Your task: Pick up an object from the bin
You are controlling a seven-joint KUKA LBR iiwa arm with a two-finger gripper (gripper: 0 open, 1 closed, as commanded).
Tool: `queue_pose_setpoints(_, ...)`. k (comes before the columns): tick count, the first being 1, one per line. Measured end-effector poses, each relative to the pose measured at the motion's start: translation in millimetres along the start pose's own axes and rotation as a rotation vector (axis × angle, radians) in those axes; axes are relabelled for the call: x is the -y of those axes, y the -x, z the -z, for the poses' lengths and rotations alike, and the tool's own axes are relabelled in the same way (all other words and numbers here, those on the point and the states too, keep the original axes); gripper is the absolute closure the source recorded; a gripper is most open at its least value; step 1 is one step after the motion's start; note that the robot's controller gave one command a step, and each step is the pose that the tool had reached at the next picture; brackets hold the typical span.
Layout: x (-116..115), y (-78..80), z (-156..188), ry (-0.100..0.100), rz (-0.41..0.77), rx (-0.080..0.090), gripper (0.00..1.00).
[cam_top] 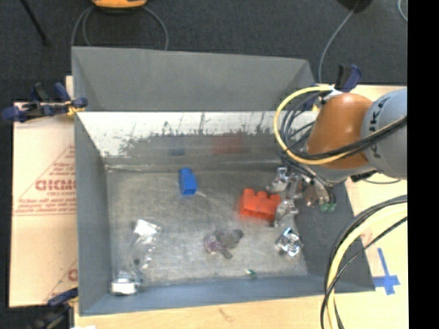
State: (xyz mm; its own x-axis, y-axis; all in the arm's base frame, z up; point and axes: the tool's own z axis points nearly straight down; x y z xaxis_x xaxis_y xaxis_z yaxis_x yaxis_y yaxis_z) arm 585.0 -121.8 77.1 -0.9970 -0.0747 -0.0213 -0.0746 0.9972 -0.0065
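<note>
Gripper (287,199) low at right side of bin (89,204), just beside red block (257,204); wide or narrow cannot be told. Likely positioned there to take red block. Blue block (187,181) lies well apart to left.

Bin (89,204): one.
Blue block (187,181), centre-left: one.
Red-orange block (257,204), right of centre: one.
Purple-grey piece (224,242), lower centre: one.
Clear wrapper (144,229), lower left: one.
Shiny silvery bits: two, corner bit (124,286) lower left, right bit (289,242) lower right.
</note>
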Motion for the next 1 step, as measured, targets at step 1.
queue_pose_setpoints(1,-1.1,-3.6,141.6,0.002,0.071,-0.009,1.00)
